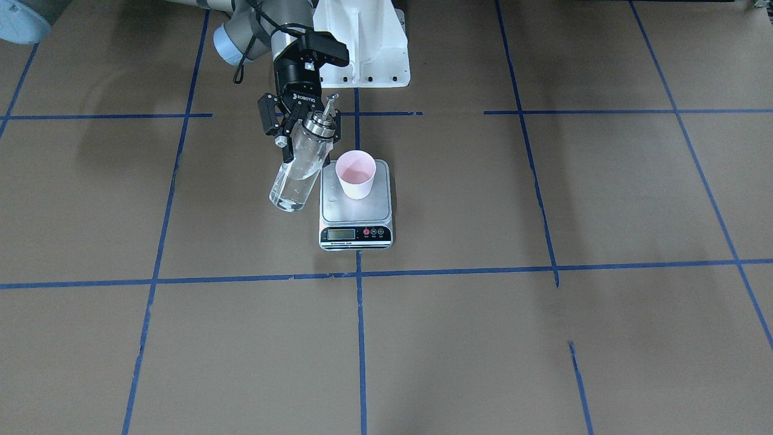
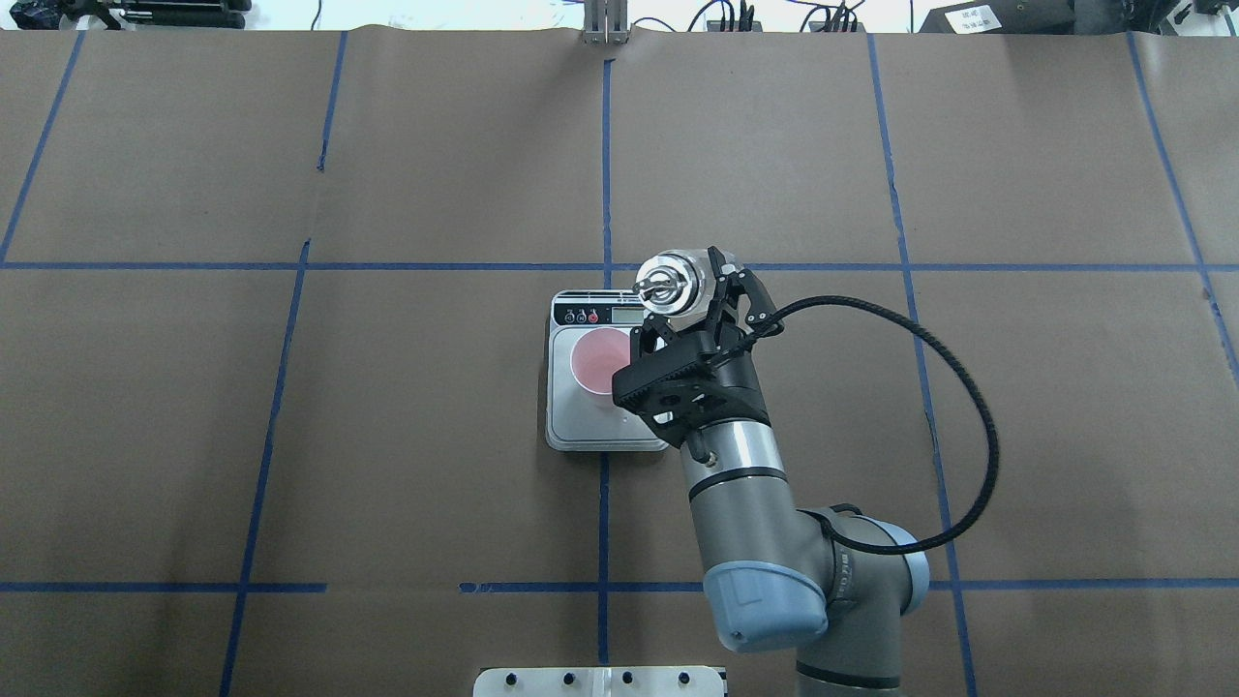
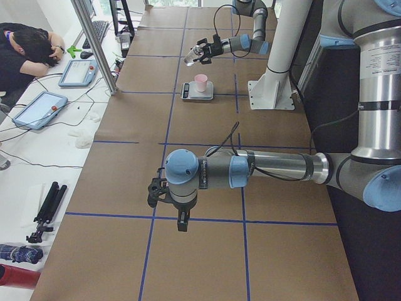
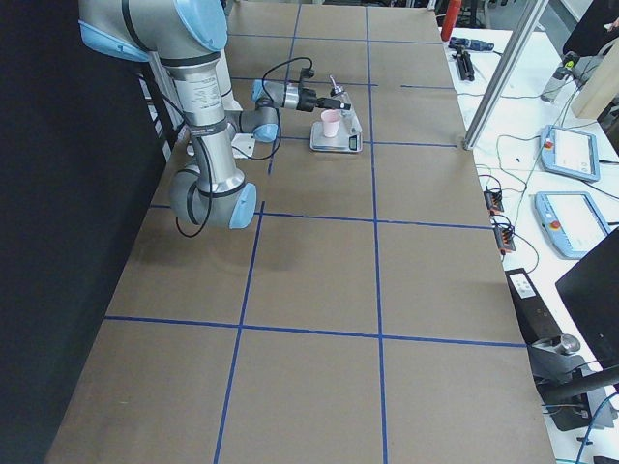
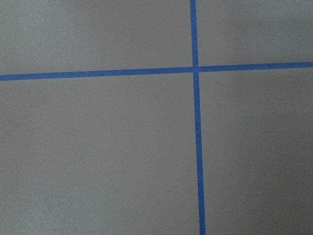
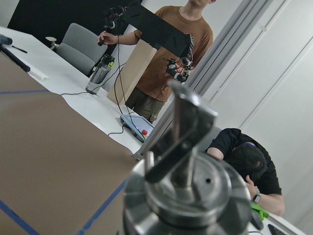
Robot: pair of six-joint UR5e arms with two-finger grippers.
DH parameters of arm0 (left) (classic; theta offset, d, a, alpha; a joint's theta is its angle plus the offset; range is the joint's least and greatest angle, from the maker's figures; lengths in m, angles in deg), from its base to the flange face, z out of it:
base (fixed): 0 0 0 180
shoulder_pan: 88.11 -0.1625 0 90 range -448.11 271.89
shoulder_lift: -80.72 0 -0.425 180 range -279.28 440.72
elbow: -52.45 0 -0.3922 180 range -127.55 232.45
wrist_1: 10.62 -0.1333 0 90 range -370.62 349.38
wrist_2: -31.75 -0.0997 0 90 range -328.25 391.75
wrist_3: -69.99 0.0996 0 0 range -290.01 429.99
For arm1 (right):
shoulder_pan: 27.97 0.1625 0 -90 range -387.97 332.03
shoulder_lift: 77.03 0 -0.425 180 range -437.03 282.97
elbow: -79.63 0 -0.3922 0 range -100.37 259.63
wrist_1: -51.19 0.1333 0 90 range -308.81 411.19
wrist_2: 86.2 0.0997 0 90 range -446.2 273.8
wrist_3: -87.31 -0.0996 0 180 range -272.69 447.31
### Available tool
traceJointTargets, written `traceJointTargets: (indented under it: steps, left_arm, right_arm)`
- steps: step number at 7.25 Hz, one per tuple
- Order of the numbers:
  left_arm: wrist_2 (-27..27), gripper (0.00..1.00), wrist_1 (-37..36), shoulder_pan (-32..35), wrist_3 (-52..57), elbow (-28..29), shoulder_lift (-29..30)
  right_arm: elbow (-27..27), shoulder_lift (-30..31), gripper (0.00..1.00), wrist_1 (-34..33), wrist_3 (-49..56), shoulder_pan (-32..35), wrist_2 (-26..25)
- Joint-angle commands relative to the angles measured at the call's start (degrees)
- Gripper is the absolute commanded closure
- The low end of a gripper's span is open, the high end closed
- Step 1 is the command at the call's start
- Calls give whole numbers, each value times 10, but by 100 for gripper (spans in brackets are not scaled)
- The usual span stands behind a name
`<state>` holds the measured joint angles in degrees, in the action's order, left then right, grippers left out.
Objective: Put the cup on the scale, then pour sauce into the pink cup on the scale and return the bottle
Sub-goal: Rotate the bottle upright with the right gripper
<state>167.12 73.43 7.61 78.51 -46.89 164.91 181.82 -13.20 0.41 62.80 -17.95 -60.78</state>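
On the scale (image 1: 338, 205): the cup (image 1: 356, 175) is standing upright near the middle of the platform, pink mouth open. That part of the task looks done, and the cup is waiting where the pour will be weighed.
Scale: it is lying flat at the middle of the table (image 1: 543, 338), its display (image 1: 341, 234) facing away from the robot; the reading is too small to make out.
Bottle (image 1: 296, 175): it is hanging in the air just beside the scale on the robot's right, leaning a little. The metal spout (image 1: 330, 104) is pointing upward and is not over the cup, so nothing is running out.
Sauce (image 1: 291, 190): the clear liquid is sitting low in the glass. Whether any is lying in the cup cannot be told.
Right gripper (image 1: 307, 130): its fingers are clamping the bottle high up, just under the metal collar. That grip is probably leaving the wrist free to tip the spout down toward the cup.
Left gripper (image 3: 153, 194): it is hovering over bare table well away from the scale, apparently keeping out of the way. Whether its fingers are apart or together cannot be told.
Stage: this is judged to be either the run-in to the pour or the lift-away after it.
Risk: the cup is light and narrow, so a nudge from the spout could be tipping it.
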Motion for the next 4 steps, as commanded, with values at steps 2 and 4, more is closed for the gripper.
traceJointTargets:
  steps: [2,4]
  left_arm:
    - [0,0,2,0,0,-1,0]
    - [1,0,3,0,0,-1,1]
  right_arm:
    - [79,56,100,2,-159,3,62]
    - [81,98,100,2,-244,4,80]
